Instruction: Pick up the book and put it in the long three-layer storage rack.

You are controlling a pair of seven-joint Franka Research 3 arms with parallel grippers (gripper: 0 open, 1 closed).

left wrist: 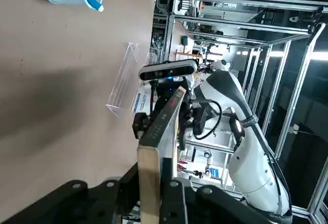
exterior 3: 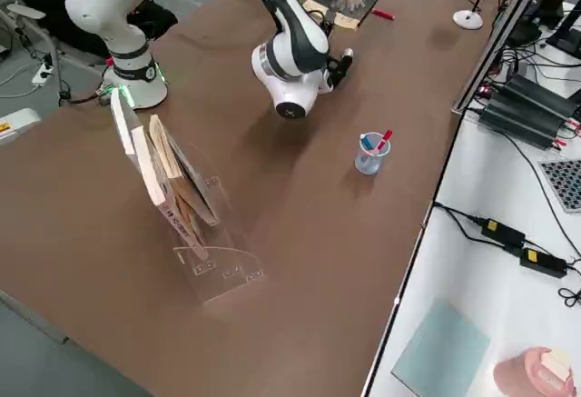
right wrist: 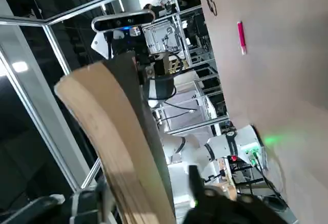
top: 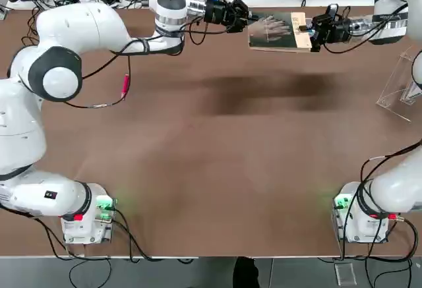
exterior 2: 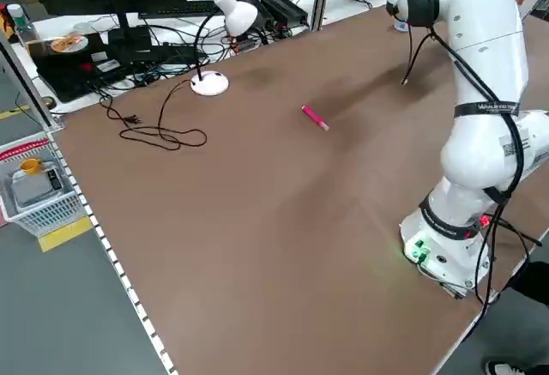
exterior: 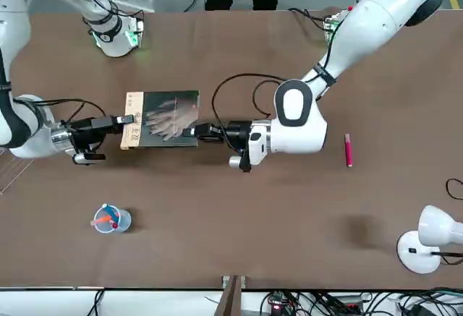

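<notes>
1. We locate the book (top: 271, 32) over the far part of the table (top: 198, 169), between the two tools, its long axis running from one to the other.
2. Left tool (exterior: 189, 132), at the book's left end: closed on it, gripping both faces. Right tool (exterior: 130, 119), at the right end: fingers parted astride the book, a gap showing on one side; we cannot confirm a grip.
3. The clear acrylic rack (exterior 3: 227, 274) lies to the robot's right and nearer its bases; we judge the right arm better placed for the carry.
4. We count one book between the tools, one rack holding at least three others, one pen cup (exterior: 121, 220), one pink marker (exterior: 348, 150).
</notes>
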